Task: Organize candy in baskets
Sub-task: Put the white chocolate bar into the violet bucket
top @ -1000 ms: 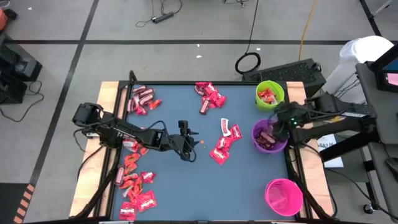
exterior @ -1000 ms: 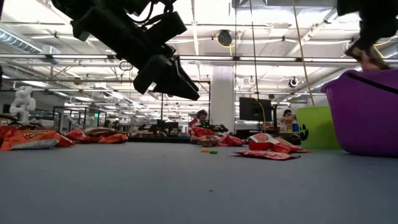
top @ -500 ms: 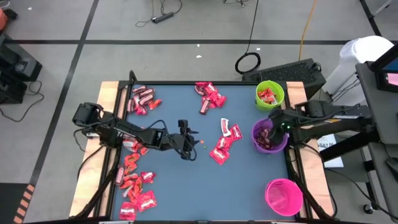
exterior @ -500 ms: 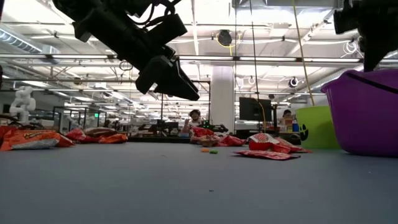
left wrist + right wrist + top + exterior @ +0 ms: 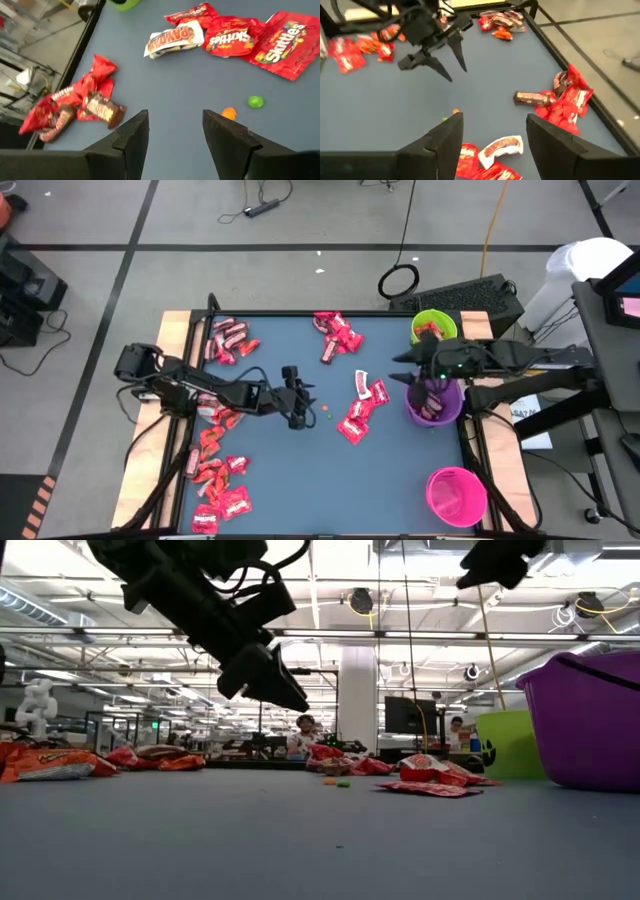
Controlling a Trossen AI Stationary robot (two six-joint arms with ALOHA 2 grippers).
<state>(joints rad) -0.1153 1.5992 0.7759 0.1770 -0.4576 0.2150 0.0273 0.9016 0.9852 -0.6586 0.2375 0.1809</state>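
Candy (image 5: 222,340) piles hug worktop (image 5: 400,470) edges, 9 to 12 o'clock; one more near centre. Left end effector (image 5: 297,420) spread; right end effector (image 5: 398,367) spread, empty.

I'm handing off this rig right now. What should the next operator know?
Left tool: open, empty, hovering over mid-table near loose dots.
Right tool: open, empty, beside the purple basket, pointing toward table centre.
Done: some candy lies in the purple basket and the green basket.
Pink basket: looks empty.
Left: candy piles at the table's left edge, far left corner, far middle and centre.
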